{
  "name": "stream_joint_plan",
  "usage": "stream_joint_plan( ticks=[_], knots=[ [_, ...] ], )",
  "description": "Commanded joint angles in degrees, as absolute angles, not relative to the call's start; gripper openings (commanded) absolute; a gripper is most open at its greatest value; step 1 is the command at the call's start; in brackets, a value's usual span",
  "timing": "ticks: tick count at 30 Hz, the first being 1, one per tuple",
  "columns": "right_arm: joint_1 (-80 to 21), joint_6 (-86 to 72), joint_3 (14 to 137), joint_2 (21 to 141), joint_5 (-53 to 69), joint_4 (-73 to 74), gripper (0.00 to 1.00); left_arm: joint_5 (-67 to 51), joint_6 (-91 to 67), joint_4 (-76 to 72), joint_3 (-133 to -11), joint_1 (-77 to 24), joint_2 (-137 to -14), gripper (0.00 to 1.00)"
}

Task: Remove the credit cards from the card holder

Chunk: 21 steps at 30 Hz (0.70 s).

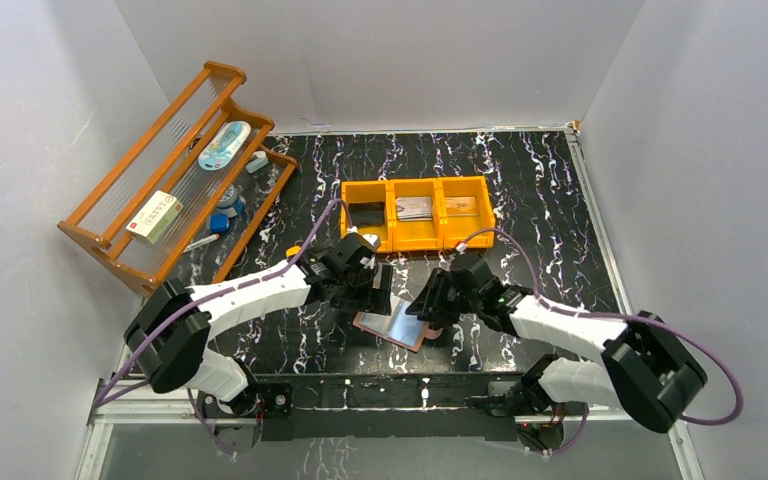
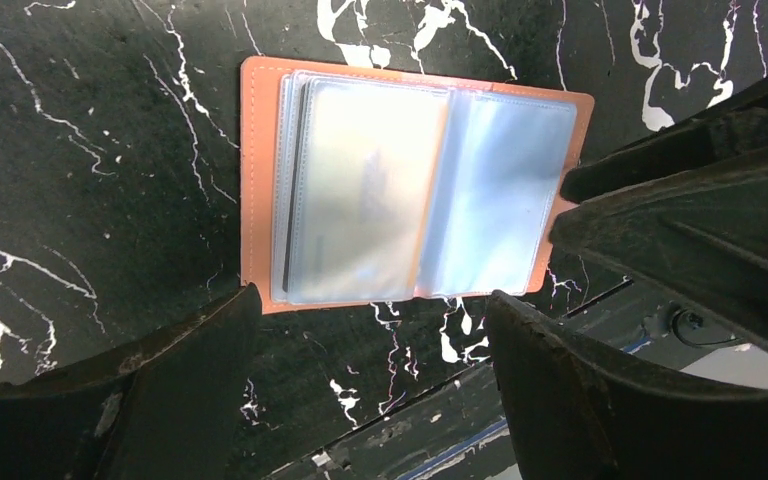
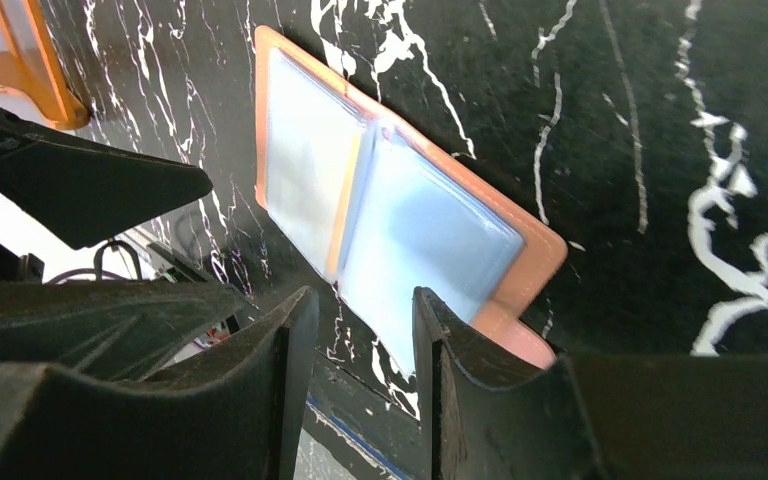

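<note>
Salmon-pink card holder (image 1: pixel 392 327) open flat, long axis left-right, tab (image 3: pixel 520 340) rightward | left gripper (image 2: pixel 372 300) wide | right gripper (image 3: pixel 362 300) narrow gap

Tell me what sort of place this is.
Probably a lab robot test booth: plain grey walls box in a black marbled table, the left arm and right arm are bolted at its near edge, and staged props sit there, an orange bin tray and a wooden rack.

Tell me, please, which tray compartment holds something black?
The left compartment of the tray; the middle holds grey cards, the right a tan card.
</note>
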<state>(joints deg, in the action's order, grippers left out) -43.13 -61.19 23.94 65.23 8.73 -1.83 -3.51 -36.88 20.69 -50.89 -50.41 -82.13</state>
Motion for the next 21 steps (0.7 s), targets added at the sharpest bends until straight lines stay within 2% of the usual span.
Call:
stream_joint_plan(
  ticks=[1,21],
  knots=[
    [-42.9,-58.4,28.8,70.9,13.4,-5.9,0.47,-6.7,-36.5,17.9,-50.3,-50.0,-83.1,0.80],
    [-43.0,-59.7,24.6,76.1,12.3,-6.9,0.46,-15.6,-36.9,12.2,-47.4,-49.9,-89.1,0.73]
  ],
)
